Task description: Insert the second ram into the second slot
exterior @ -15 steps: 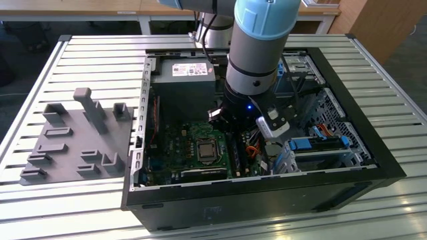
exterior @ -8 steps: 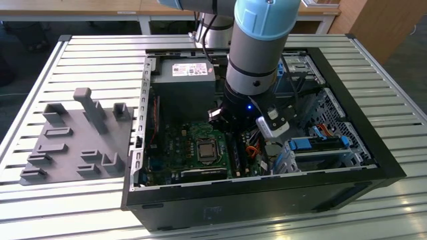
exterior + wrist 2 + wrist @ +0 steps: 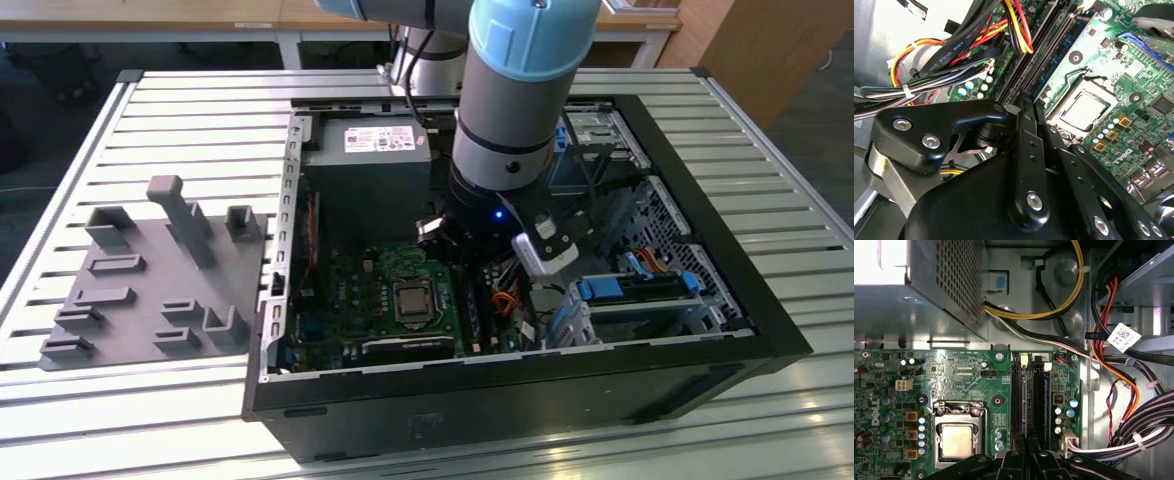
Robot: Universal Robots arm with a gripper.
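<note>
On the exterior view's left, a grey fixture block (image 3: 147,270) with upright pegs lies on the slatted metal table (image 3: 200,110), just beside the open computer case (image 3: 747,300). Inside the case, a silver power supply (image 3: 367,150) sits at the far end, with the green motherboard (image 3: 347,300) and its square processor socket (image 3: 411,300) nearer the camera.

Right of the socket, the arm (image 3: 514,90) comes down almost vertically from above. Its pale blue and grey wrist reaches below the case's rim, with a small blue light glowing near its base. The gripper (image 3: 1026,444) points straight down at the memory slots (image 3: 1016,395), low over the board.

The second ram (image 3: 1025,400), a thin blue stick, stands on edge among those dark slots. It runs in line with the gripper's tip, which sits over about its middle. Whether the claw is clenched on the stick or released from it cannot be told.

Further right in the first wrist view, bundled cables (image 3: 1114,390) in yellow, orange, red and black curve along the case wall. On the exterior view's right, light-blue drive-bay latches (image 3: 621,288) sit in the drive cage.
</note>
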